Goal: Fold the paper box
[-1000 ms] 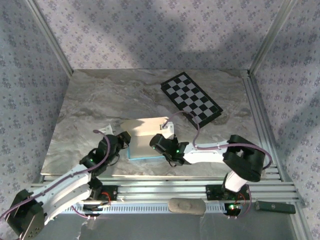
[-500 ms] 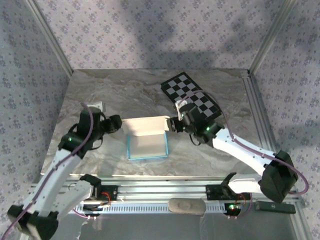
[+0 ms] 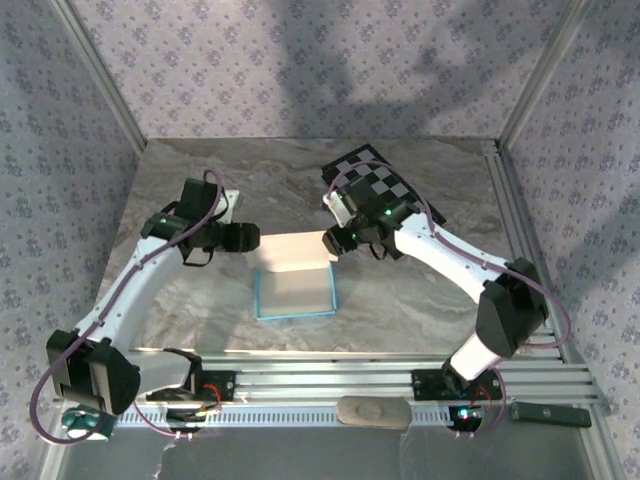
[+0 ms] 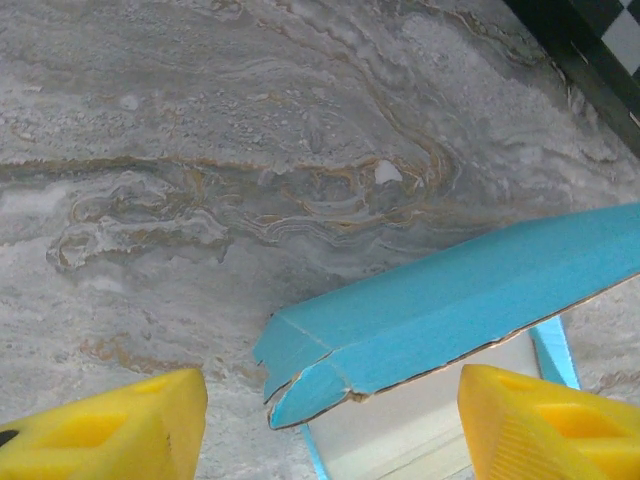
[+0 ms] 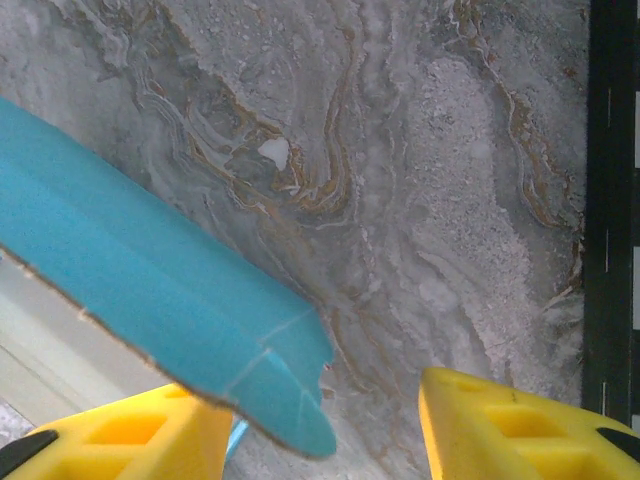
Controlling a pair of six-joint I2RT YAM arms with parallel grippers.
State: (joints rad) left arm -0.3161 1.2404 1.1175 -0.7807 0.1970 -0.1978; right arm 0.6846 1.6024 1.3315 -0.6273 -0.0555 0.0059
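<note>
The paper box (image 3: 293, 290) lies on the marble table, white inside with a turquoise rim, and its back flap (image 3: 292, 250) stands tilted up. My left gripper (image 3: 248, 238) is open at the flap's left end. In the left wrist view the turquoise flap corner (image 4: 330, 375) hangs between the yellow fingers (image 4: 110, 430), touching neither. My right gripper (image 3: 333, 241) is open at the flap's right end. In the right wrist view the rounded corner tab (image 5: 285, 405) sits just in front of one yellow finger (image 5: 130, 440), far from the other.
A black-and-white checkerboard (image 3: 385, 195) lies behind my right arm at the back right. Its edge shows in the left wrist view (image 4: 590, 50) and in the right wrist view (image 5: 612, 200). Metal rails (image 3: 350, 375) run along the near edge, and patterned walls close in the table.
Both grippers have risen at the ends of the raised rear flap, and both have opened.
</note>
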